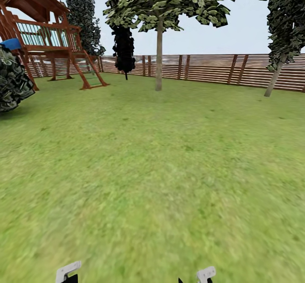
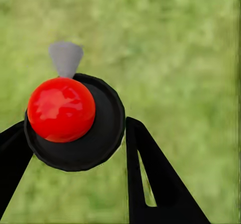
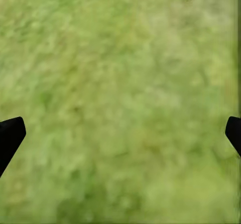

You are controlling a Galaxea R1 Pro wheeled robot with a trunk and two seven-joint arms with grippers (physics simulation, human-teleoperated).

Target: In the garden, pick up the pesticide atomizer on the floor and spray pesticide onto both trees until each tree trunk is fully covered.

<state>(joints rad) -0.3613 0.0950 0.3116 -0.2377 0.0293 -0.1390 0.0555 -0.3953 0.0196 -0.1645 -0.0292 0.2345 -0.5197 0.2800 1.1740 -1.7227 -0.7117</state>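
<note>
Our left gripper (image 2: 75, 148) clamps a black atomizer with red cap (image 2: 61, 109); right gripper (image 3: 120, 133) spread, empty. Grey-brown tree trunks (image 1: 159, 54) far; risk: wasted spray.

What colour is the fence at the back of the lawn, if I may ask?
Brown, horizontal wooden slats; the head view shows it best.

- Grass lawn (image 1: 152, 168): green, enclosed by wooden slat fence (image 1: 212, 69).
- Standing on it: wooden play tower (image 1: 46, 37), two grey-trunked trees (image 1: 159, 59) (image 1: 274, 78), dark bush (image 1: 12, 80).
</note>
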